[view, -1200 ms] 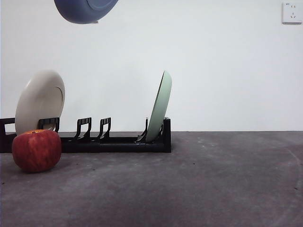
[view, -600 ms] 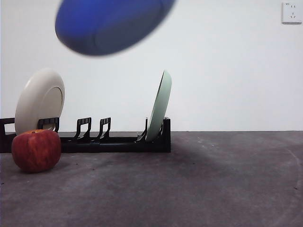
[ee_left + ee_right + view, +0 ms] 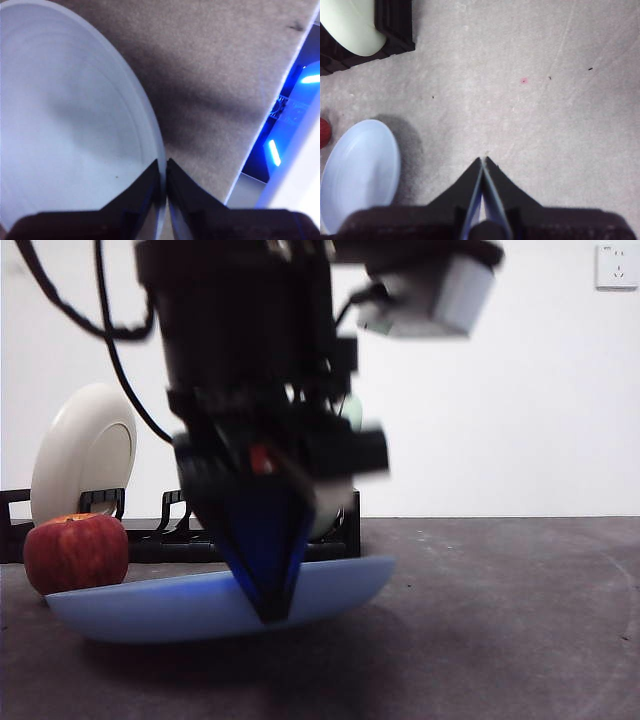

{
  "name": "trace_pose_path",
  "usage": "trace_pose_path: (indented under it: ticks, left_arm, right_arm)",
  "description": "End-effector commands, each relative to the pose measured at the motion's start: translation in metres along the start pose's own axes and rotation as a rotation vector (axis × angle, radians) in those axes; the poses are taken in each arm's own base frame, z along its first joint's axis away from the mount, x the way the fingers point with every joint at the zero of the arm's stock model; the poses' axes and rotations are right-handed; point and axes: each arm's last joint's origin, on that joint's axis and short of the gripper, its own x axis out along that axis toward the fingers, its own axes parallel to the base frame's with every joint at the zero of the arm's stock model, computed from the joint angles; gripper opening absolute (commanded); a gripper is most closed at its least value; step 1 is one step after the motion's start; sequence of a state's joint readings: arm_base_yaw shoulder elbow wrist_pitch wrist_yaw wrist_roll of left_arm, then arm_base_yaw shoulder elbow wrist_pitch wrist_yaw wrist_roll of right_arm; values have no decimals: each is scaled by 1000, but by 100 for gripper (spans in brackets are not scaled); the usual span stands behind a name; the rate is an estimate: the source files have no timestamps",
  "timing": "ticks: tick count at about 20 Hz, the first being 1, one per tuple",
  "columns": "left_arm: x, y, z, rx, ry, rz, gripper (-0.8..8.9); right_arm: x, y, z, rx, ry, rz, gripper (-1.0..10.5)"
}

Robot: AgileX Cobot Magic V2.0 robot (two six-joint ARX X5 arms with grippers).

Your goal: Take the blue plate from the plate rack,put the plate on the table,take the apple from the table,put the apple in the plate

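The blue plate (image 3: 200,605) lies almost flat, low at the table (image 3: 500,620), in front of the plate rack (image 3: 170,530); I cannot tell whether it touches the surface. My left gripper (image 3: 270,612) comes down from above and is shut on the plate's near rim. The left wrist view shows its jaws (image 3: 163,167) pinching the rim of the plate (image 3: 65,125). The red apple (image 3: 77,552) stands beside the plate's left end. My right gripper (image 3: 482,162) is shut and empty, high above the table, with the plate (image 3: 360,172) and a sliver of the apple (image 3: 324,132) to one side of it.
A cream-white plate (image 3: 85,455) stands in the rack's left end. A pale green plate (image 3: 350,25) stands at the rack's other end (image 3: 395,25), mostly hidden behind the arm in the front view. A wall socket (image 3: 616,265) is at the back right.
The left arm has come down fast with the blue plate, from high above the rack to table level in front of it, beside the apple. The plate has turned from tilted to nearly flat.
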State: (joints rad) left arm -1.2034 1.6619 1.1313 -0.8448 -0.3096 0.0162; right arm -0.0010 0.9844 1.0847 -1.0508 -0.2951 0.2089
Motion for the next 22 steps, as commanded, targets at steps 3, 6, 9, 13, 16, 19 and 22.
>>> trace_pose_path:
  ticks: [3, 6, 9, 13, 16, 19, 22]
  left_arm:
    - [20, -8, 8, 22, 13, -9, -6]
    - [21, -11, 13, -2, -35, -76, -6]
    - [21, -11, 13, -41, -39, -80, -4]
    - [21, -11, 13, -83, -30, -80, 105]
    - [20, -11, 13, -129, -32, -82, 327]
    - [14, -9, 12, -193, -41, -89, 378]
    - [-15, -2, 8, -251, -83, -172, 377]
  right_arm:
    - [-1, 1, 1, -31, -9, 1, 0]
    - [-1, 1, 1, -32, -6, 0, 0]
    - [-1, 1, 1, -32, -6, 0, 0]
    - [-1, 1, 1, -31, -6, 0, 0]
    - [-1, 0, 1, -31, -8, -7, 0]
    - [-1, 1, 1, -41, -7, -4, 2]
    - [1, 7, -1, -124, 10, 21, 66]
